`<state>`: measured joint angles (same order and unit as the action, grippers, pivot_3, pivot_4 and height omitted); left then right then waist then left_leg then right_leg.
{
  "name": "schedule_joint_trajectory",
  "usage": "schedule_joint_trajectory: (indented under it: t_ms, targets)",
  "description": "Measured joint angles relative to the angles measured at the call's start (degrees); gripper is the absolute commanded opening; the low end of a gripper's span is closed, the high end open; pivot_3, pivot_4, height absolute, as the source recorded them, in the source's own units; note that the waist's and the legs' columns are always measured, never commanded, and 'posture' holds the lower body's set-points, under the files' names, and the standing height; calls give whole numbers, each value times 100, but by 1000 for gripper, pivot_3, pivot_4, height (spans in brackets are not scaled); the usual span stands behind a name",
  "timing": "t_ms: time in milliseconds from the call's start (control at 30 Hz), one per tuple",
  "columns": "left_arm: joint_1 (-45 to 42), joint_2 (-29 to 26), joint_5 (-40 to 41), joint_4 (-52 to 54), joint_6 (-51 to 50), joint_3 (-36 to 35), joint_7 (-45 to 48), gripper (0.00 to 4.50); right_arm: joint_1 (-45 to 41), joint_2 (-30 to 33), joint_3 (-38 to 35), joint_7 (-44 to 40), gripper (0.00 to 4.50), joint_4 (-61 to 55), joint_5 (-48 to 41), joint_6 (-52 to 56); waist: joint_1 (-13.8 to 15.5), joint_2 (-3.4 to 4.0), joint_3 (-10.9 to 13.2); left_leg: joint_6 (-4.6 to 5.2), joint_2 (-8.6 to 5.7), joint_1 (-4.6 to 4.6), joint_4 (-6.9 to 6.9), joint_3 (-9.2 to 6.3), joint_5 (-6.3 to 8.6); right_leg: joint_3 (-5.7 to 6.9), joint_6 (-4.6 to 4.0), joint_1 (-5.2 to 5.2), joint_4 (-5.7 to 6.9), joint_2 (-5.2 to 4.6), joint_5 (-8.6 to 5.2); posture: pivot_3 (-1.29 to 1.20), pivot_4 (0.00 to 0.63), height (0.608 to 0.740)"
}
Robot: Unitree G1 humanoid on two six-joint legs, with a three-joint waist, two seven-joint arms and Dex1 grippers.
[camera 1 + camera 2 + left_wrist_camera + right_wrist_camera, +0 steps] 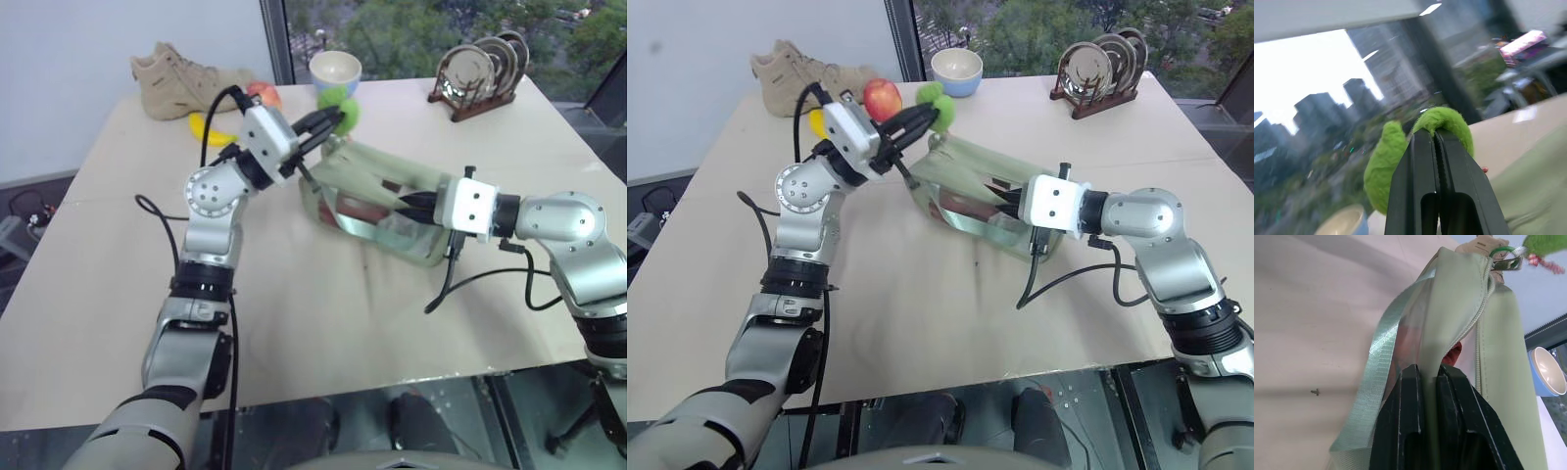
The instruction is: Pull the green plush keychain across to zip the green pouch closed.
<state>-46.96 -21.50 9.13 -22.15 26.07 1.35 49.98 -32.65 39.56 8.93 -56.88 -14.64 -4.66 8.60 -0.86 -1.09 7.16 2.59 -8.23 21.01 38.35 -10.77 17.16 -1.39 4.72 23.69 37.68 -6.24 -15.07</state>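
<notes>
One fuzzy lime-green plush keychain point(1444, 125)

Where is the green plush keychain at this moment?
The green plush keychain is clamped in the left gripper, at the far end of the green pouch, just before the bowl.

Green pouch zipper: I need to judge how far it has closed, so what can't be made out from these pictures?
- How far the green pouch is zipped: head views too small; right wrist view shows a gap in front of the right gripper.
- Green plush keychain: partly covered by the left gripper shut on it.
- Reddish pouch contents: blurred behind clear plastic.
</notes>
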Motion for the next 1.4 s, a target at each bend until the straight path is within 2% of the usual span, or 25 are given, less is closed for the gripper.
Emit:
schedule_joint_trajectory:
  t_ms: [67,200,333,467,567,633,733,833,1033,1300,1400]
  targets:
    - [-2,-37,-70,-159,170,154,161,802,0,-11,13,9,0,1,9,-6,-3,0,0,0,0,0,0,-1,0,1,0,0,1,1,0,0,150,740]
    - [-15,-49,-96,-376,277,218,290,2659,4,-20,14,55,0,0,25,-9,1,0,0,0,-1,2,1,-5,0,4,0,0,0,1,0,0,150,740]
    - [-134,-96,230,-525,-152,75,379,2659,7,-20,16,79,0,-1,28,-12,-5,0,0,0,-2,3,3,-9,0,8,0,1,2,1,0,0,150,740]
    - [-159,-566,1357,-750,-1632,-598,908,2659,35,-13,15,92,0,-4,12,-71,-71,0,0,0,-1,4,2,-13,0,11,0,4,6,3,0,0,150,740]
    - [-66,-799,1910,-657,-2422,-933,1214,2659,56,14,15,85,0,-1,14,-123,-78,0,0,1,-16,6,11,-31,0,39,0,1,4,9,0,0,150,740]
    - [667,-1197,2096,-287,-2946,-989,1616,2659,90,56,9,72,0,5,-22,-184,-153,3,-1,1,-18,1,3,-27,0,31,0,-1,8,2,0,0,150,740]
    - [1473,-1077,2148,24,-3336,-904,1736,2659,88,92,-13,43,0,54,-38,-243,-134,2,-1,0,-17,6,6,-42,0,44,0,0,3,10,0,0,150,740]
    - [1810,-1037,2136,316,-3446,-794,1771,2659,82,125,-18,-2,0,102,-47,-253,-73,0,0,0,-17,7,13,-47,0,48,-1,-1,5,8,0,0,150,740]
    - [1799,-865,1878,471,-3181,-728,1662,2659,82,185,-35,-41,0,109,-59,-259,-6,0,-1,0,-17,1,14,-39,0,40,-1,-5,9,-2,0,0,150,740]
    - [1357,-479,1328,-13,-2681,-611,1136,2659,79,193,-41,-50,0,109,-77,-255,2,-1,-1,0,-17,4,14,-37,0,40,-1,-4,7,-12,0,0,150,740]
    - [1246,-406,1238,-217,-2541,-591,1115,1840,79,196,-41,-46,0,108,-75,-249,1,-1,-1,0,-17,5,15,-37,0,41,0,-4,7,-12,0,0,150,740]
